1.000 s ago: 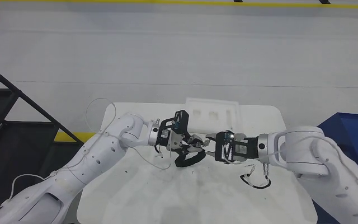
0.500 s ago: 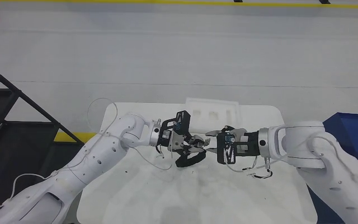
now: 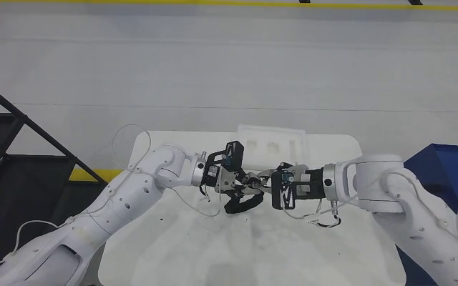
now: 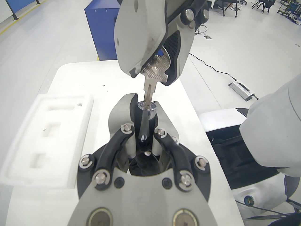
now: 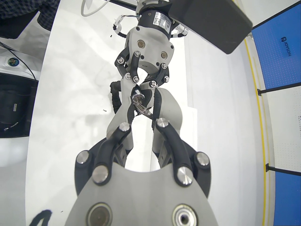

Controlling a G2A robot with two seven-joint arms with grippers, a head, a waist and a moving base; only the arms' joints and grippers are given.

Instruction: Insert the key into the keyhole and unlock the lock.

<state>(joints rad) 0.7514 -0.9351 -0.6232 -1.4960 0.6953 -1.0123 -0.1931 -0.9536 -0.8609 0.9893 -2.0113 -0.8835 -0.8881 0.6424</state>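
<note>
A chrome lock cylinder (image 4: 146, 118) with a black cable loop (image 3: 240, 206) hanging from it sits in my left gripper (image 4: 145, 109), which is shut on it above the table's middle. My right gripper (image 4: 152, 77) faces it, shut on the head of a silver key (image 4: 155, 71). The key's blade tip rests in the keyhole on the cylinder's end face, and most of the blade is still outside. In the right wrist view the key (image 5: 141, 109) and the lock (image 5: 137, 98) lie between my right gripper's fingers (image 5: 167, 111). From above, the left gripper (image 3: 247, 187) and right gripper (image 3: 263, 187) meet tip to tip.
A white foam tray (image 3: 272, 143) with several recesses lies at the far side of the white table (image 3: 215, 243). A black cord (image 3: 322, 220) hangs under the right wrist. A blue cabinet (image 3: 436, 164) stands off the table's right edge.
My right arm has moved left toward the left gripper, closing the gap and shutting its gripper on the key, which already stood in the lock. The left arm has held nearly still.
</note>
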